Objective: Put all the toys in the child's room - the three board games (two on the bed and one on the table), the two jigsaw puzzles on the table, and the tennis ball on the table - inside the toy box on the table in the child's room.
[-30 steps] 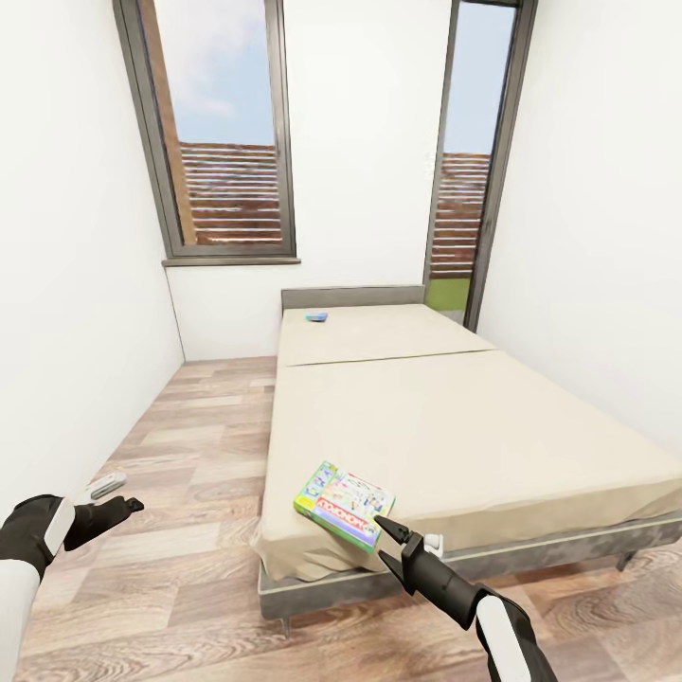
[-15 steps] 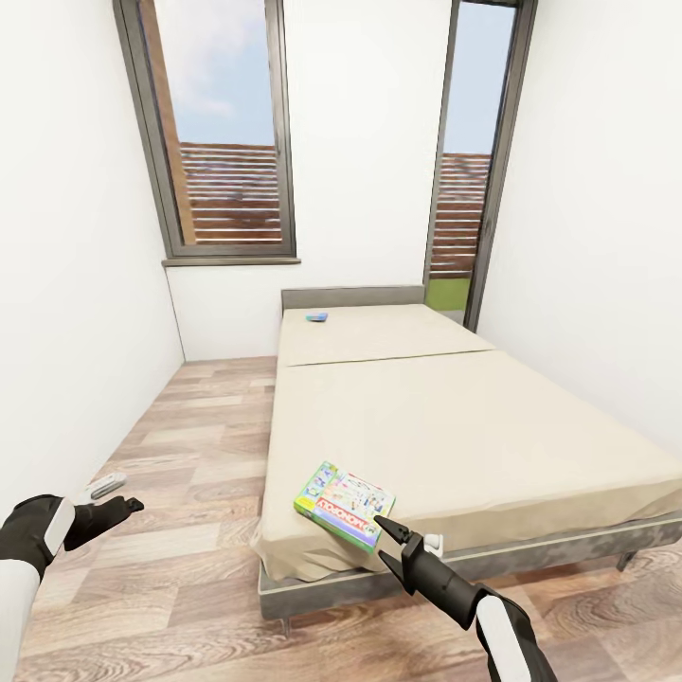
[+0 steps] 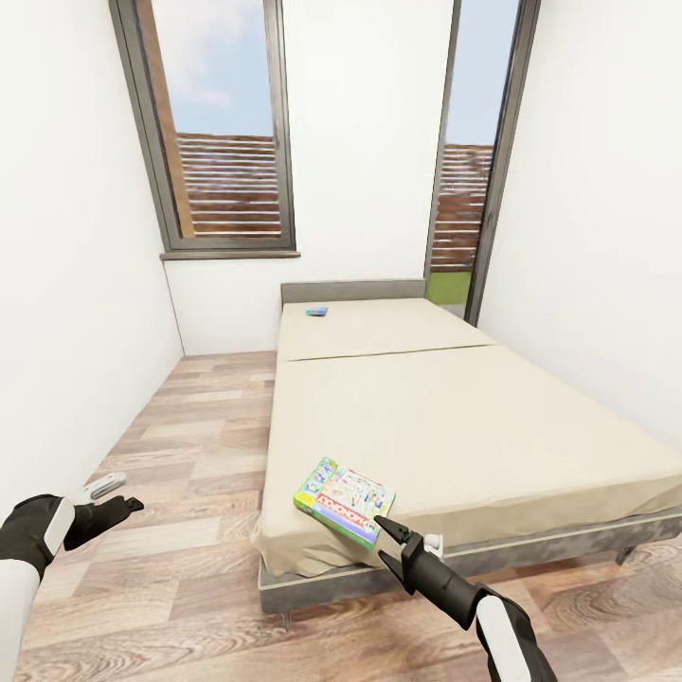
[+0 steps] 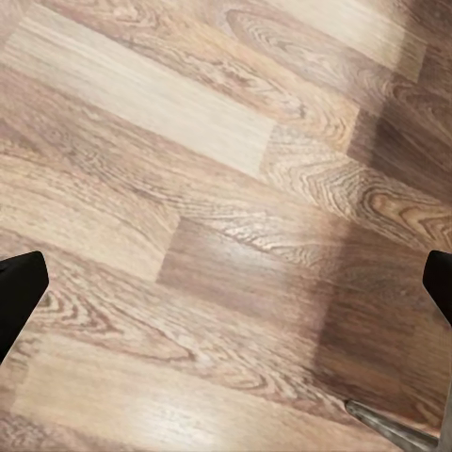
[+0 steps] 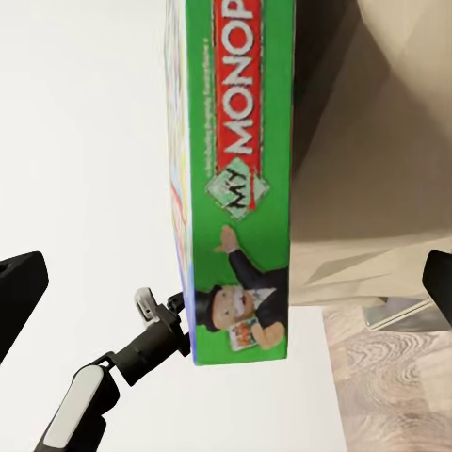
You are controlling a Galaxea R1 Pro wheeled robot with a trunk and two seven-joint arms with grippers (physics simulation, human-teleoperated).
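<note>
Here we record the bed point(image 3: 455, 426), its cream mattress stretching away ahead of both arms toward the far wall. The green-edged board game point(image 3: 344, 502) lies flat near the bed's close corner, just ahead of the right gripper point(image 3: 381, 536), whose fingertips sit almost at the box edge. In the right wrist view its jaws are spread wide, with the green box side point(image 5: 247, 179) between them, untouched. The left gripper point(image 3: 131, 505) hangs over the wood floor point(image 4: 217, 235), well apart from the bed, jaws likewise spread. A small blue board game point(image 3: 316, 311) rests far beyond both grippers, near the headboard.
</note>
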